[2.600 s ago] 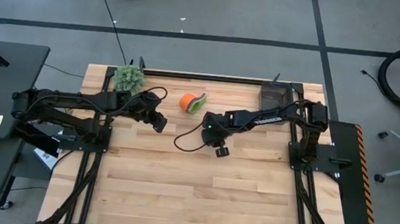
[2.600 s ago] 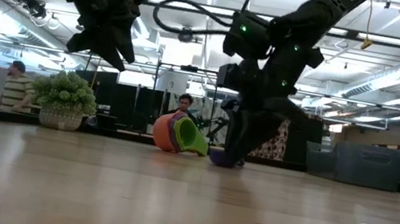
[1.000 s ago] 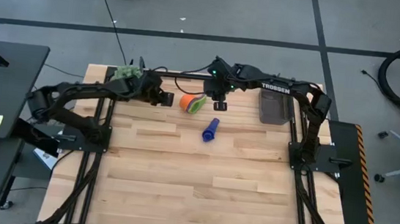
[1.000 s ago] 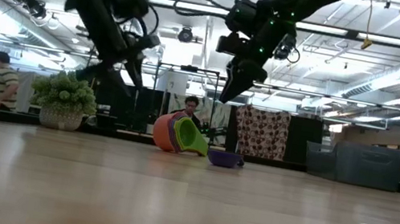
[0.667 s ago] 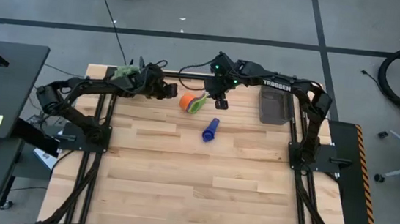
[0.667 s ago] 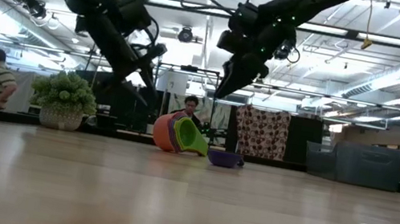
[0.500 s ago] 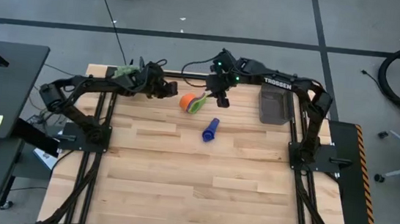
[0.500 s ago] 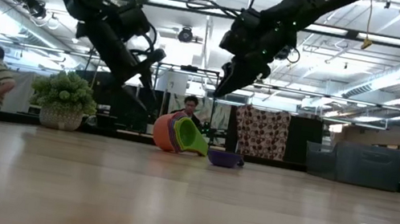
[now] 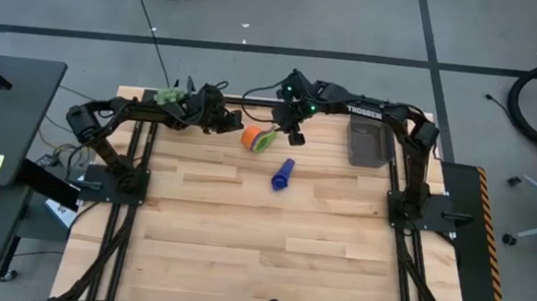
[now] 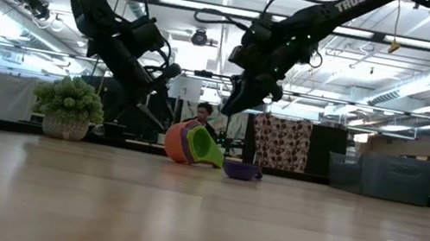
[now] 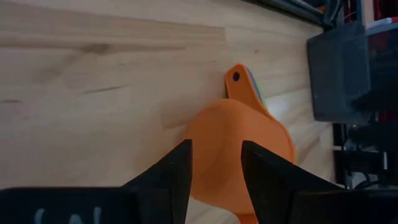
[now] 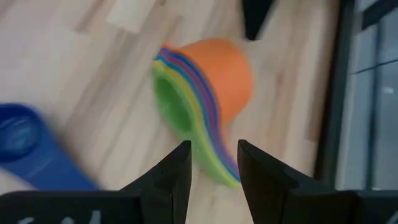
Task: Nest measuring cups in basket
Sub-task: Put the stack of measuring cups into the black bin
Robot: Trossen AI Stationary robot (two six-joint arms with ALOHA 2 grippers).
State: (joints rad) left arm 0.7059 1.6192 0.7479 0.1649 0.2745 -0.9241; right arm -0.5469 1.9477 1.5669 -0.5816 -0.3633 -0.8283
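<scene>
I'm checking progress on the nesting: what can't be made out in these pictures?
- Nested stack: how many cups sit in it; high view too small, right wrist view blurred.
- Basket contents: low view shows only its wall; from above, too dark.
- Blue cup: cut off by the right wrist picture's edge.

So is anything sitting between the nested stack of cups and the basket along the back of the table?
Nothing rests on the table between the nested stack and the basket. Only the right gripper hangs above that stretch, beside the stack. The loose blue cup lies nearer, off that line.

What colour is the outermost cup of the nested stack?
Orange; the outermost cup shows best in the left wrist view.
</scene>
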